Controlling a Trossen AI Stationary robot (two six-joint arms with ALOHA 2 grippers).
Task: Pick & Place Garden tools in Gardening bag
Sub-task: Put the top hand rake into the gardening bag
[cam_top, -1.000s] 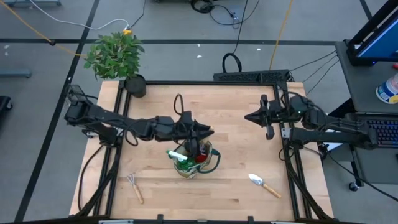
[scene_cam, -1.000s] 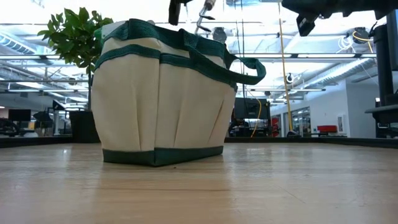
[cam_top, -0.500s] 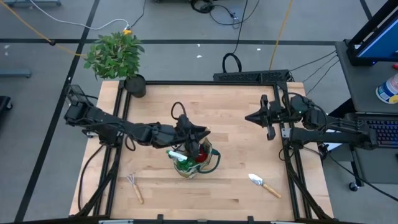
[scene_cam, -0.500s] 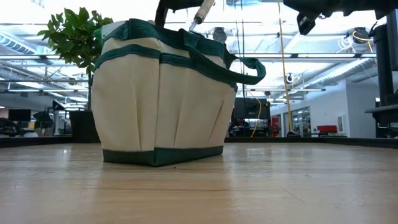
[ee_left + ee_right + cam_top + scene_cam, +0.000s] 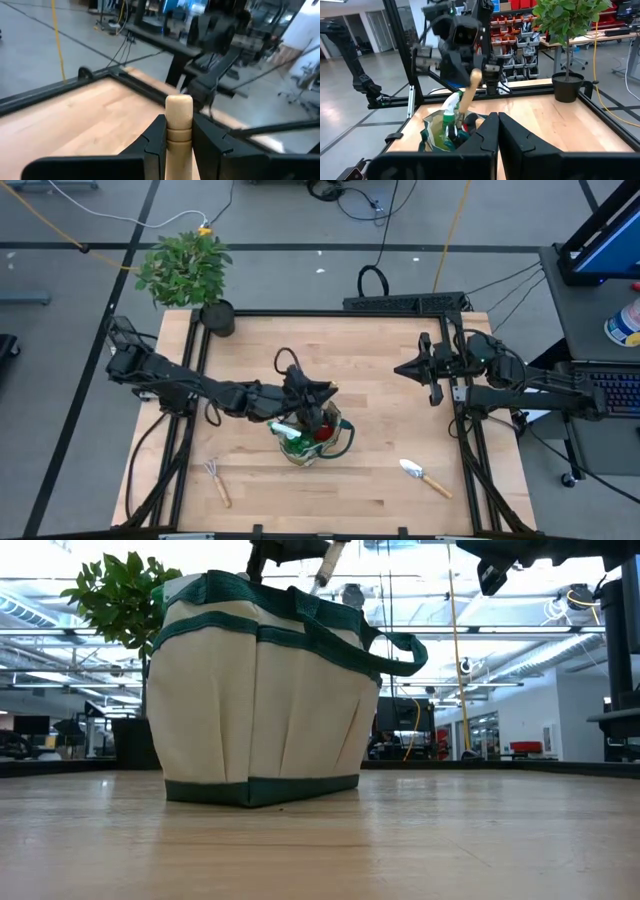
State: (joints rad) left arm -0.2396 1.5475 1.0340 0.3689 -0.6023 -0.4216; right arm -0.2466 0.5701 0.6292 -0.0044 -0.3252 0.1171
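Left gripper (image 5: pixel 178 131) clamps a wooden tool handle (image 5: pixel 178 120) over the bag (image 5: pixel 312 437). Handle looks stiff and light (hold mid-handle). Right gripper (image 5: pixel 497 131) closed, idle.

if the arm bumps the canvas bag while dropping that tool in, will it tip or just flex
Probably flex. The gardening bag is soft canvas with slack loop handles, so the walls likely give. It sits wide and flat on the table, so tipping seems unlikely. The left gripper holds the wooden-handled tool above it.
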